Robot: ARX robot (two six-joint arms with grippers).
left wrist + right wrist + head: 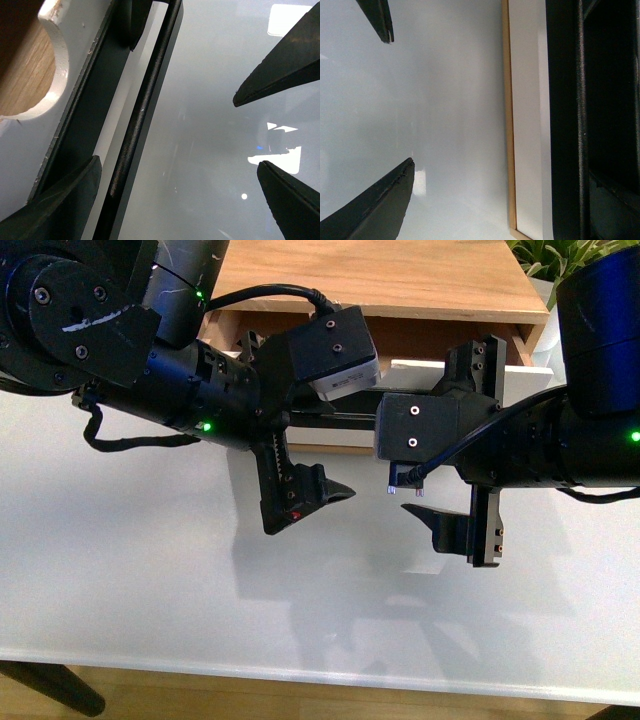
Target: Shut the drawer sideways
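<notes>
Front view: the drawer stands drawn out of the wooden cabinet at the back of the counter. Its white front sits forward of the cabinet face, with a dark gap behind it. The two arms hide most of the front. The black handle runs across the front and shows between the arms.

The left wrist view shows a half-round notch in the panel's top edge, with light wood behind it. The handle bar stands just off the panel.

The left tool is spread wide and holds nothing. It points along the handle toward the right arm. One finger is on the panel side of the bar and the other is on the counter side. Whether it touches the bar cannot be told.

The right tool is also spread wide and holds nothing. It points toward the left arm and straddles the same handle. In the right wrist view its outer finger hangs over the counter, apart from the panel.

A plant stands at the back right, beside the cabinet.
</notes>
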